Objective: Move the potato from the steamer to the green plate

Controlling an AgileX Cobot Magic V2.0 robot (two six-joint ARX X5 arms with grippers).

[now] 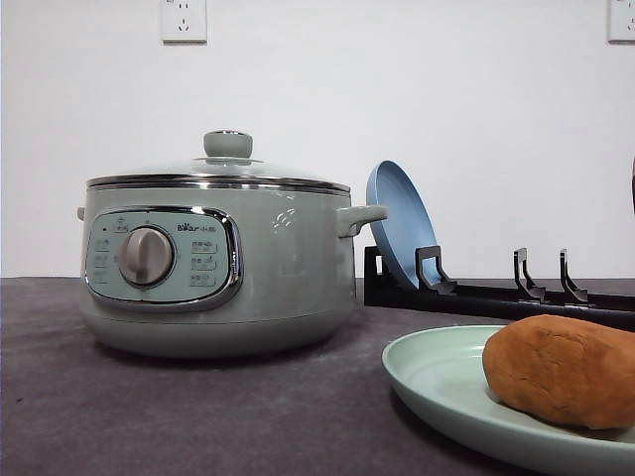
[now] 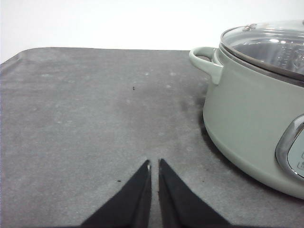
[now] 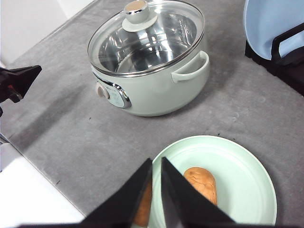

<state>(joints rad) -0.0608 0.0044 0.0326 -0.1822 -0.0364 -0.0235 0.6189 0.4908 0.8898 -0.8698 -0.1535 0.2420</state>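
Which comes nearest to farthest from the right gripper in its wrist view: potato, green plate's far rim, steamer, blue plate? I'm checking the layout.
1. Brown-orange oblong potato, right beside the closed fingers.
2. Pale green round plate, far rim beyond the potato.
3. Sage-green steamer pot, lid on, farther out.
4. Blue plate, in the black rack, farthest.

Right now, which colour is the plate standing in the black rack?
Light blue plate; it shows best in the front view, leaning in the rack.

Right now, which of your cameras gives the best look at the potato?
The front view: the potato sits close and large on the green plate, its rough brown skin clear, though the picture's edge cuts it off. In the right wrist view the right hand, shut, partly covers the potato.
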